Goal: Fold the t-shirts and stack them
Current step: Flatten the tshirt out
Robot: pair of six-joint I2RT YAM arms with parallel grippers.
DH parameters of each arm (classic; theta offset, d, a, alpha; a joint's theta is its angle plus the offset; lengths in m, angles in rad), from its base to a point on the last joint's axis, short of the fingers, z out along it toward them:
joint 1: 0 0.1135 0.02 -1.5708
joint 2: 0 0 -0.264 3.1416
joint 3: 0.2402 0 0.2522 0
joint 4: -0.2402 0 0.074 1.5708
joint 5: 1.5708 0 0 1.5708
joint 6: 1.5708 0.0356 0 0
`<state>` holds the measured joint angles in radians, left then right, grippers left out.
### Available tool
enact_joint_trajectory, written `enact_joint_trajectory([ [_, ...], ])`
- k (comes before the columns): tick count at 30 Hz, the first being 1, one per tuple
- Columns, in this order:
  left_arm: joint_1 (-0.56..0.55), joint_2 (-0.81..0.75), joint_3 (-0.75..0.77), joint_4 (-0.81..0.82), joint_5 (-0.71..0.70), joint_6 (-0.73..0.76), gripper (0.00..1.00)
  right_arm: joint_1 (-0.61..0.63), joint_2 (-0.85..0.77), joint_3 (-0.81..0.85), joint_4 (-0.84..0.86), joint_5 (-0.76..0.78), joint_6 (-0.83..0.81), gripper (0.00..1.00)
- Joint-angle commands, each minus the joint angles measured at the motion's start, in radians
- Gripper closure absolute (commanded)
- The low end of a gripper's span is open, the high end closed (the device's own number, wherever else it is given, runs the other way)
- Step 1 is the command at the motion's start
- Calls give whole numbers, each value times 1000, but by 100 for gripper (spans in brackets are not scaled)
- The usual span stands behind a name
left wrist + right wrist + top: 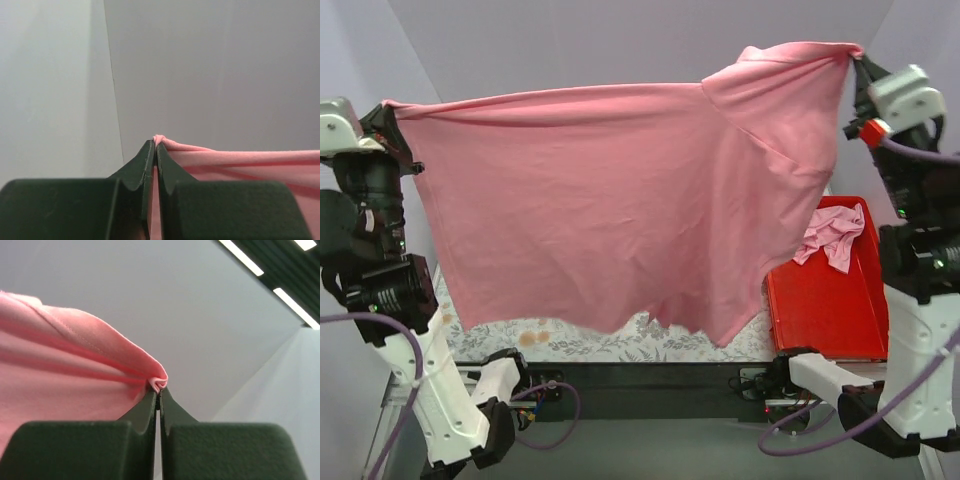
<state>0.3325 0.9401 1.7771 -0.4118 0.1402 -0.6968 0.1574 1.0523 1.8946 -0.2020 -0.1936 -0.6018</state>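
A light-pink t-shirt [620,200] hangs stretched in the air between both grippers, high above the table, its lower edge dangling near the table's front. My left gripper [388,108] is shut on its left corner; in the left wrist view the fabric [240,162] is pinched at the fingertips of that gripper [156,142]. My right gripper [855,58] is shut on its right top corner; the right wrist view shows the cloth [65,375] bunched at the tips of that gripper [159,390]. A second pink t-shirt [832,235] lies crumpled in the red tray.
A red tray [825,300] sits on the right of the table. The table [580,340] has a floral-patterned cover, mostly hidden behind the hanging shirt. Grey walls enclose the back and sides.
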Motion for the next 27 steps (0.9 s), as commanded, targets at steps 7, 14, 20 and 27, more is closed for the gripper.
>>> enact_joint_trajectory([
  [7,10,158,-385,-32,142,86,100,37,164,-441,164,-125,-61,99],
  [14,-15,460,-593,158,179,59,100,125,408,-663,369,-100,-142,99],
  [20,-29,886,-423,226,165,40,100,126,773,-465,394,-32,-159,99],
  [27,-30,1170,-139,185,211,37,100,131,995,-264,389,9,-179,99],
])
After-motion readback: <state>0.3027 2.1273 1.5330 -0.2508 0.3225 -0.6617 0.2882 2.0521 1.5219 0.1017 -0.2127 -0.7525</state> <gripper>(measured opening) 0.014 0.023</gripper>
